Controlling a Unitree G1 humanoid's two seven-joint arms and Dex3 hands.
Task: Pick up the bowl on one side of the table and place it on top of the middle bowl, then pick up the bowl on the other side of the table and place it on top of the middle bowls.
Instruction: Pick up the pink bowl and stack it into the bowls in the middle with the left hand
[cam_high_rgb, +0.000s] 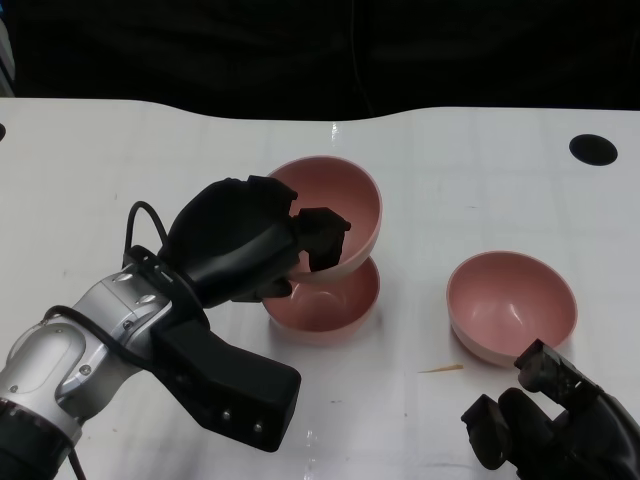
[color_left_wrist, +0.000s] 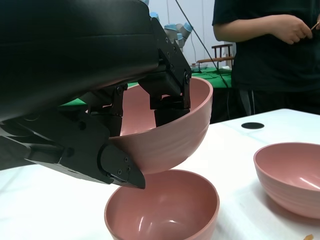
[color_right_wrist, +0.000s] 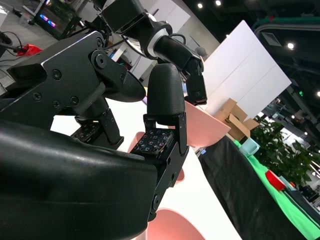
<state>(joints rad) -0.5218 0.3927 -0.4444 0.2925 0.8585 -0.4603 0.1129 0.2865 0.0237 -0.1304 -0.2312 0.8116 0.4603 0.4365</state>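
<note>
Head view: we see 3 pink bowls on the white table (cam_high_rgb: 90, 170). The left hand (cam_high_rgb: 250, 245) grips the lifted bowl (cam_high_rgb: 345, 200) by its near rim, fingers hooked inside and thumb outside, and holds it tilted just above the middle bowl (cam_high_rgb: 335, 305). The 2 overlap from this angle; we can't tell here whether they touch. The 3rd bowl (cam_high_rgb: 510, 305) sits apart on the robot's right side, upright on the table. A small tan sliver (cam_high_rgb: 440, 369) lies on the table near it. The right hand (cam_high_rgb: 550, 420) is low at the frame's corner, just short of the 3rd bowl, fingers apart & holding nothing. A black round hole (cam_high_rgb: 593, 149) marks the table's far right.

Left wrist view: the left hand (color_left_wrist: 125, 115) clamps the lifted bowl (color_left_wrist: 175, 135) at the rim, fingers (color_left_wrist: 170, 102) inside the wall. The bowl tips & hangs just over the middle bowl (color_left_wrist: 162, 207), no gap showing between them. The 3rd bowl (color_left_wrist: 290, 175) rests on the table beside them. A person in a dark top (color_left_wrist: 265, 45) stands beyond the table.

Right wrist view: the right hand (color_right_wrist: 125, 145) fills the frame, fingers (color_right_wrist: 165, 100) spread w/ nothing between them. Past them we see the left arm holding the lifted bowl (color_right_wrist: 210, 132). Pink at the frame's lower edge is too cropped to identify.
</note>
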